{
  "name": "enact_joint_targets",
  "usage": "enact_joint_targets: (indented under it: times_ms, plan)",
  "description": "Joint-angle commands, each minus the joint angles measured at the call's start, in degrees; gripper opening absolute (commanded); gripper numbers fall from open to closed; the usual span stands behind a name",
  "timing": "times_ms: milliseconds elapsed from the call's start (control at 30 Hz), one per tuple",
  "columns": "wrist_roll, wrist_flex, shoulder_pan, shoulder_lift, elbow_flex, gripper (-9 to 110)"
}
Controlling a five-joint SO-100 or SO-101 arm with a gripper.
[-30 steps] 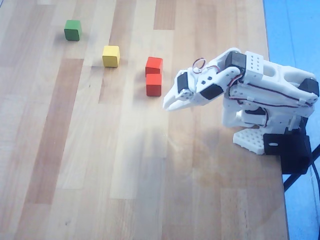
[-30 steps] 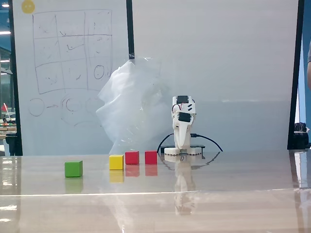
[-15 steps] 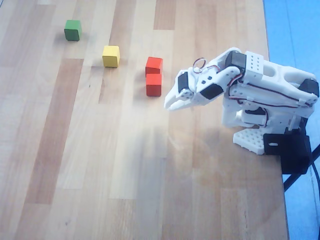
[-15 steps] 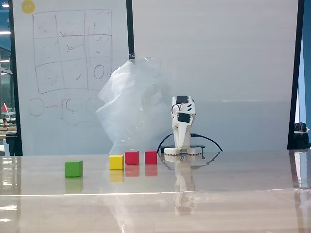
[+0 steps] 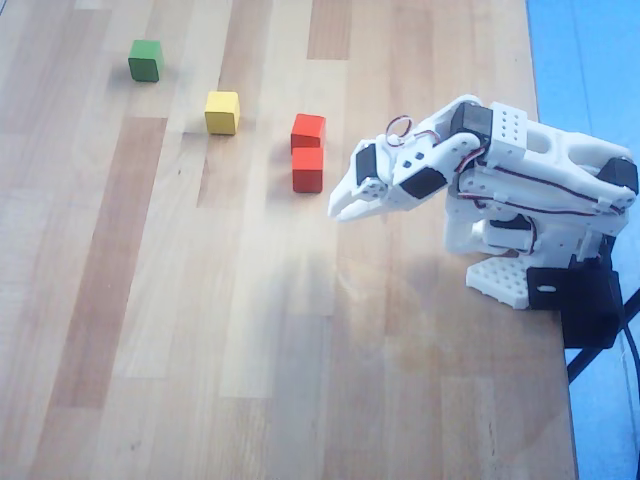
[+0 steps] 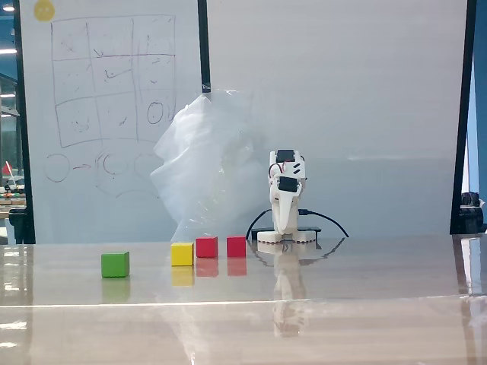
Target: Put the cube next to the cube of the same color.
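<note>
two red cubes sit close together at upper centre of the overhead view.
one red cube (image 5: 308, 131) lies directly above the other red cube (image 5: 307, 170); a yellow cube (image 5: 222, 112) is to their left and a green cube (image 5: 145, 61) at upper left, all on the wooden table (image 5: 180, 330). the gripper (image 5: 340, 207) hangs just right of the reds, holding nothing; i cannot tell whether its jaws are parted.
</note>
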Motion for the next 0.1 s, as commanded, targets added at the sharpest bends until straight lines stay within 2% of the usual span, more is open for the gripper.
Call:
enact_joint_targets:
  times_ms: [0,67]
  plan:
    - [0.4,0.2,0.5,1.5,-3.3,0]
    - [0.4,0.2,0.5,1.5,-3.3,0]
